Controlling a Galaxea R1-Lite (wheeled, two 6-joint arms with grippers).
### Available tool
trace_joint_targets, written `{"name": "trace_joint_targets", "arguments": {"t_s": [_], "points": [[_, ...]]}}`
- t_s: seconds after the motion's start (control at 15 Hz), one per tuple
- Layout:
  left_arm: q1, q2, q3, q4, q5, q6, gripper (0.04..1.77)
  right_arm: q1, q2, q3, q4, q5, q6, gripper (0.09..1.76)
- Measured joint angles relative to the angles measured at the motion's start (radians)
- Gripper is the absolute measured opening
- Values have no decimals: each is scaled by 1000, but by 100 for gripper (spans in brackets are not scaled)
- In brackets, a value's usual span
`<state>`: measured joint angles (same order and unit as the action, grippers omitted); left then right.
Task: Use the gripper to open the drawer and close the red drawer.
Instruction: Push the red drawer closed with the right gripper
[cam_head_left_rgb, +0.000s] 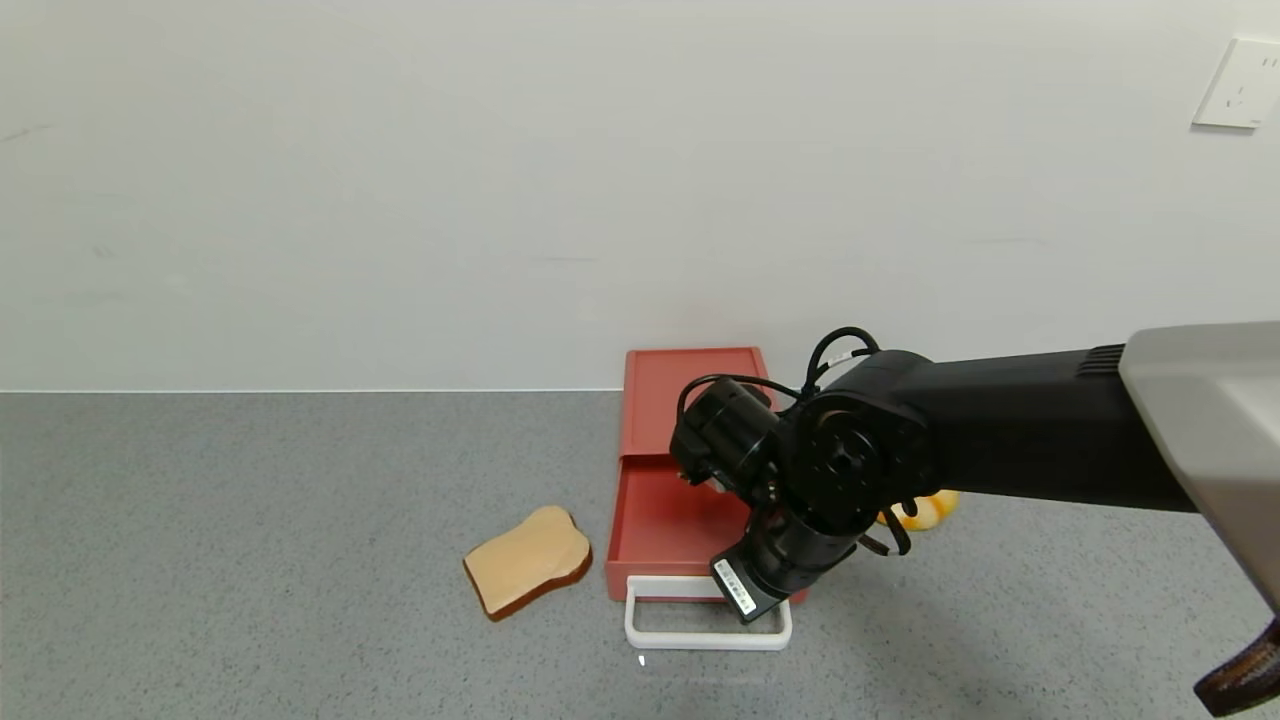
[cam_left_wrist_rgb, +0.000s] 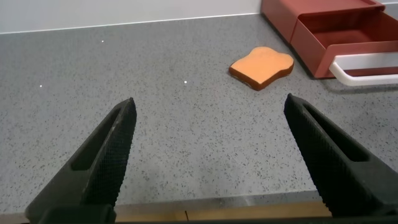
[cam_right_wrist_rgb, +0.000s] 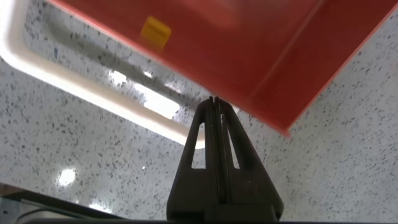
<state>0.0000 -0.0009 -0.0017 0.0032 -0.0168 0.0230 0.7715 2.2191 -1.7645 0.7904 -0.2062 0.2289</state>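
The flat red box (cam_head_left_rgb: 695, 385) stands against the wall, and its drawer (cam_head_left_rgb: 655, 520) is slid partway out toward me and looks empty. The white loop handle (cam_head_left_rgb: 700, 637) lies at the drawer's front. My right gripper (cam_head_left_rgb: 745, 600) is shut and empty, pointing down at the handle's right part. In the right wrist view its tip (cam_right_wrist_rgb: 213, 101) sits at the drawer's front edge (cam_right_wrist_rgb: 249, 43), past the white handle bar (cam_right_wrist_rgb: 74, 81). My left gripper (cam_left_wrist_rgb: 210, 102) is open and empty, well above the counter, left of the drawer (cam_left_wrist_rgb: 348, 31).
A bread slice (cam_head_left_rgb: 528, 572) lies on the grey counter just left of the drawer, also seen from the left wrist (cam_left_wrist_rgb: 261, 67). A yellow object (cam_head_left_rgb: 925, 510) shows partly behind the right arm. The white wall rises right behind the box.
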Motion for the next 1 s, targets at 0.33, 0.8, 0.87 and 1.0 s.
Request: {"name": "trace_joint_targets", "arguments": {"t_s": [0.33,0.8,0.87,1.0], "points": [[0,0,0,0,0,0,172,-9,9,-4,-51,-1,-3,12],[0,0,0,0,-1,1,172,-27,18,-5,-100,-31,-4,12],[0,0,0,0,-1,0,172,-29,21,-6,-123,-30,-5,12],[0,0,0,0,0,0,172,-33,28,-6,-162,-27,-4,12]]}}
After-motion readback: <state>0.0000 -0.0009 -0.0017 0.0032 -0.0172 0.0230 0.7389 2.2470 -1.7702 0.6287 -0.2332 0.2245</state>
